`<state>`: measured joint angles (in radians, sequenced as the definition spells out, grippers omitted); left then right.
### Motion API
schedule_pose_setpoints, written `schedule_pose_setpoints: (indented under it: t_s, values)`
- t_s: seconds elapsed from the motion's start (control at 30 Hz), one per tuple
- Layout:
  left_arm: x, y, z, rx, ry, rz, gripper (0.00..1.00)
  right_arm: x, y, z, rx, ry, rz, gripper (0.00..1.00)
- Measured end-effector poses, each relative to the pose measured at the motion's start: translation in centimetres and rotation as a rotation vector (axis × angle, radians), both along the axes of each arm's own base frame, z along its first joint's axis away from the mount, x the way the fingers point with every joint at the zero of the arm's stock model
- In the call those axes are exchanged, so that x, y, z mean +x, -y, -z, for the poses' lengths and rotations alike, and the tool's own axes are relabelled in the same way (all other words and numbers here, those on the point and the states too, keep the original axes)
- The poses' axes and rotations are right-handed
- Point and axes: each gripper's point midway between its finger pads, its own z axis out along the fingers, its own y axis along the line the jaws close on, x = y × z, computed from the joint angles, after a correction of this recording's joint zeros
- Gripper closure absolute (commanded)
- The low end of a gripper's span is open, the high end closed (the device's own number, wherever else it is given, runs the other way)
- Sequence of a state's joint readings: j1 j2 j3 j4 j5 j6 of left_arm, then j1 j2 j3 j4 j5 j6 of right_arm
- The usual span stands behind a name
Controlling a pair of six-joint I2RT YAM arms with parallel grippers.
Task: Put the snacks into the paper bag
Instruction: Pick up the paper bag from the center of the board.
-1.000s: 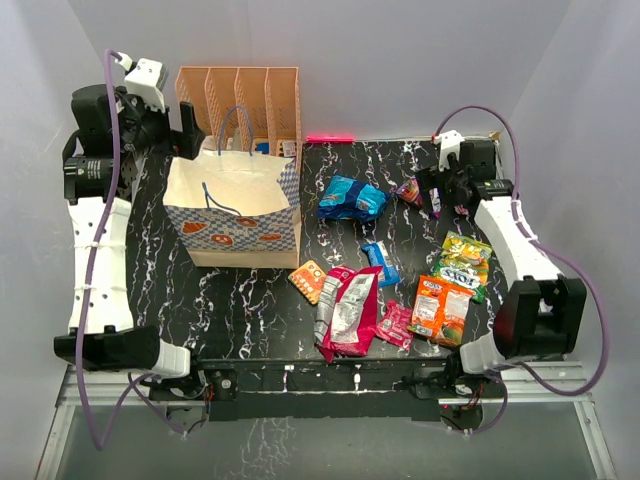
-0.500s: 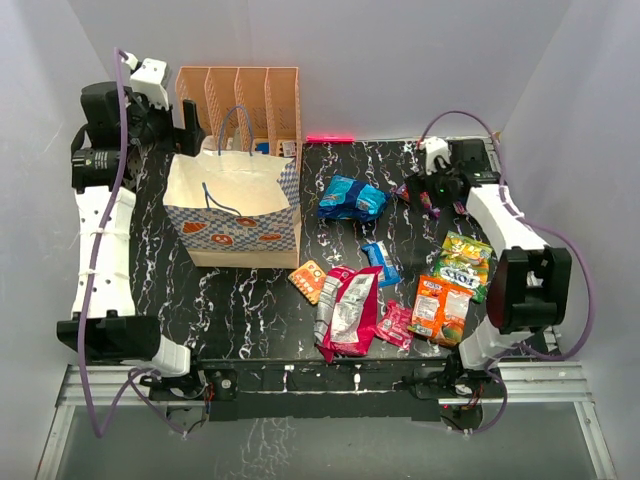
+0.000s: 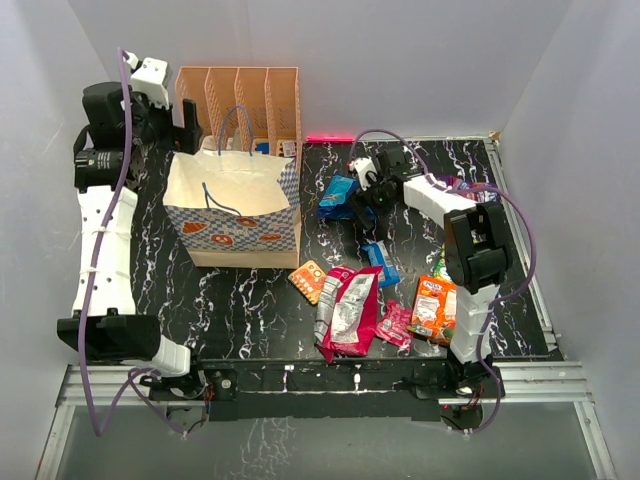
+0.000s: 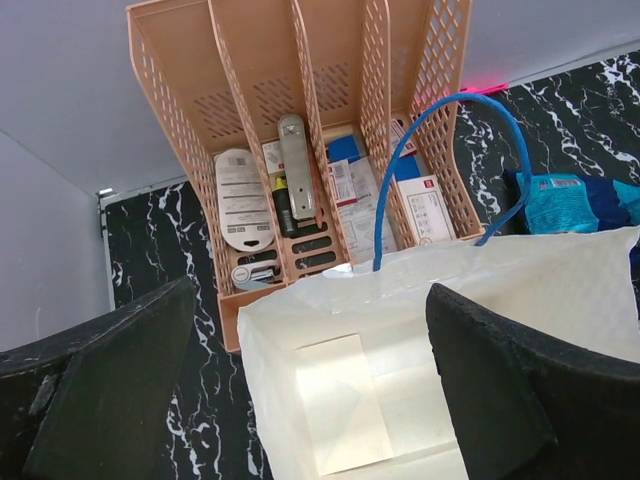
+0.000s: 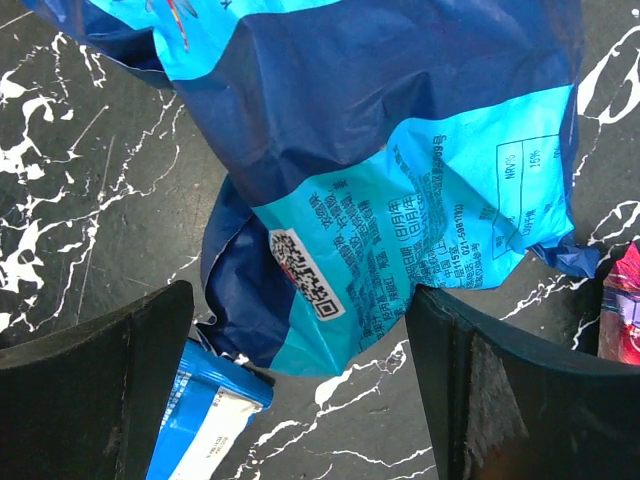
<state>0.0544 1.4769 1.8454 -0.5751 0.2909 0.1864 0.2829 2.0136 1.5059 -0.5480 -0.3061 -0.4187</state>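
Note:
The paper bag [image 3: 232, 205] stands open at the left, and the left wrist view shows its empty inside [image 4: 400, 390] and a blue handle [image 4: 455, 140]. My left gripper [image 3: 188, 135] is open and empty above the bag's back edge [image 4: 315, 400]. My right gripper [image 3: 368, 200] is open and empty, just above the near end of a large blue packet [image 3: 343, 196] [image 5: 380, 150]. A small blue packet [image 3: 380, 262] [image 5: 195, 425] lies beside its left finger. A small orange packet [image 3: 308, 281], a magenta-silver packet [image 3: 350, 308], a pink packet [image 3: 395, 324] and an orange packet [image 3: 433, 308] lie nearer the front.
The peach file rack [image 3: 240, 100] [image 4: 300, 120] stands right behind the bag with papers and tools in its slots. My right arm [image 3: 470, 250] stretches over the right side and hides the green-yellow packet. White walls close in the back and sides.
My right arm has swung left from the back right corner to the large blue packet. My left gripper has barely moved above the bag.

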Motion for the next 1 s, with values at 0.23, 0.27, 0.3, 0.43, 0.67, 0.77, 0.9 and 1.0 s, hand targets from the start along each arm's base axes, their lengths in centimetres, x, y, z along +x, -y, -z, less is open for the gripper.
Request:
schedule_pose_setpoints:
  t_s: [0.23,0.27,0.3,0.43,0.67,0.77,0.9,1.0]
  values:
    - [0.1,-0.1,0.9,0.010,-0.012,0.001,0.02,0.8,0.4,0.1,-0.057,0.042,0.002,0.10]
    - [0.0,-0.1,0.9,0.012,-0.011,0.001,0.02,1.0,0.4,0.0,-0.070,0.056,0.001,0.09]
    - [0.0,-0.1,0.9,0.015,-0.010,0.002,0.02,1.2,0.4,0.0,-0.081,0.072,-0.003,0.08]
    - [-0.4,-0.1,0.9,0.022,-0.003,0.005,0.01,1.9,0.0,-0.3,-0.111,0.132,-0.030,0.08]
    - [-0.5,-0.1,0.8,0.033,0.001,0.008,0.02,2.5,-0.7,-0.6,-0.146,0.185,-0.059,0.34]
    - [-0.5,-0.2,1.0,0.036,-0.002,0.010,0.02,2.8,-0.7,-0.4,-0.151,0.207,-0.052,0.55]
    - [-0.4,0.2,2.1,0.036,-0.024,0.023,0.02,3.2,-0.6,-0.3,-0.157,0.226,-0.034,0.84]
    - [-0.5,0.7,2.4,0.042,-0.034,0.046,0.02,3.5,-0.6,-0.6,-0.149,0.242,-0.019,0.92]
